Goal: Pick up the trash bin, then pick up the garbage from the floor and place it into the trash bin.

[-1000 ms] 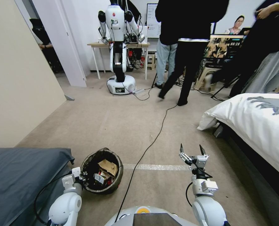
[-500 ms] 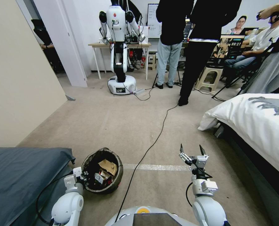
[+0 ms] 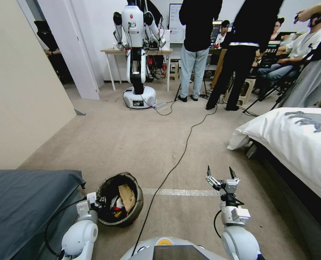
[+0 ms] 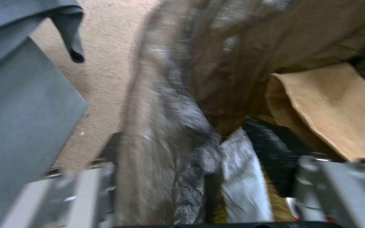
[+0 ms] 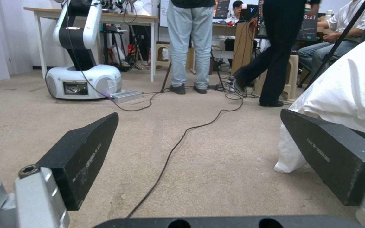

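The trash bin [image 3: 120, 199] is resting on the floor: left gripper [image 4: 203, 190] jaws pinching liner, which risks slipping, spilling garbage [image 3: 126, 196]; right gripper [image 3: 222, 174] is hovering wide.

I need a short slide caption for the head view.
Left hand opens around the trash bin rim; right hand open above the floor.

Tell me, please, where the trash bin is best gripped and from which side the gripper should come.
Grip the trash bin by its rim, one finger inside and one outside the thin wall, where the dark liner folds over. Come from the robot's near left side: the brown paper fills the far part, while that edge is free. The left gripper already sits there, astride the rim. The right gripper hangs open, apart.
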You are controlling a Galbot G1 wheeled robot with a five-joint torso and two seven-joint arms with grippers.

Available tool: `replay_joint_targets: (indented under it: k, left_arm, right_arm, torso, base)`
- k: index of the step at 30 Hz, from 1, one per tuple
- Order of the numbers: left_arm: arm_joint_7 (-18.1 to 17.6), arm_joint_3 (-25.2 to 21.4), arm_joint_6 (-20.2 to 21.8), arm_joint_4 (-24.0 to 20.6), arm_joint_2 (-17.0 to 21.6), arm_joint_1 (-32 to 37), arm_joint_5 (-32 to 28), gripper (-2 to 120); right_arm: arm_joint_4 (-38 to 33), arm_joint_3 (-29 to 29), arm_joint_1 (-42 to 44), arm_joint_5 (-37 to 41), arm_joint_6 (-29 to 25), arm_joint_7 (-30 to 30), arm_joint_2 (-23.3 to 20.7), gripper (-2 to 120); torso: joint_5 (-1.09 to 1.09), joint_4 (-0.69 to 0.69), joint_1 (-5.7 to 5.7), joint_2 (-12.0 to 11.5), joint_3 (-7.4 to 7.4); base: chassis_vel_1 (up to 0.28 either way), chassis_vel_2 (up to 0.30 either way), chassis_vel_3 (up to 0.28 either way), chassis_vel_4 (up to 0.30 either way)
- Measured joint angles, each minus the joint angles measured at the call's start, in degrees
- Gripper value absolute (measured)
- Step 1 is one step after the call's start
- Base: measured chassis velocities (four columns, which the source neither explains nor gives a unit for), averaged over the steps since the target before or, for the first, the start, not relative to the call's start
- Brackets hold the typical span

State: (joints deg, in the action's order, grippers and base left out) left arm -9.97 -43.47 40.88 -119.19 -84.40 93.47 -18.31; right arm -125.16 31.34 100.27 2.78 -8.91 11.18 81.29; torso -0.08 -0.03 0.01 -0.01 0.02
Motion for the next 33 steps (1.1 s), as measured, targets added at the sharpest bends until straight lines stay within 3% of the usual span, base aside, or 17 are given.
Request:
replay_joint_targets:
  k: [10, 27, 30, 33]
  left_arm:
    - [0.3, 0.0, 0.0, -1.8, 0.1, -0.1, -0.2, 100]
    - [2.4, -0.4, -2.1, -6.3, 0.7, -0.2, -0.1, 100]
    - [3.1, -0.7, -4.0, -6.9, 0.8, -0.2, 0.1, 100]
    - [6.3, -1.4, -8.1, -7.7, 0.9, 0.1, 2.4, 100]
  right_arm:
    - [0.0, -0.3, 0.0, 0.0, 0.0, 0.1, -0.1, 100]
    - [-0.4, -0.4, 0.2, -0.1, 0.3, 0.2, -0.2, 100]
    - [-0.5, -0.3, 0.4, -0.1, 0.3, 0.2, -0.1, 100]
    - [-0.5, -0.3, 0.7, -0.1, 0.3, 0.3, 0.2, 100]
  torso:
    - [0.04, 0.02, 0.0, 0.0, -0.01]
    - [0.07, 0.03, 0.0, 0.0, -0.02]
    - [0.07, 0.03, 0.0, 0.0, -0.02]
    - [0.07, 0.03, -0.01, 0.0, -0.02]
  base:
    - [0.0, 0.0, 0.0, 0.0]
    - [0.0, 0.0, 0.0, 0.0]
    - [0.0, 0.0, 0.0, 0.0]
    - [0.0, 0.0, 0.0, 0.0]
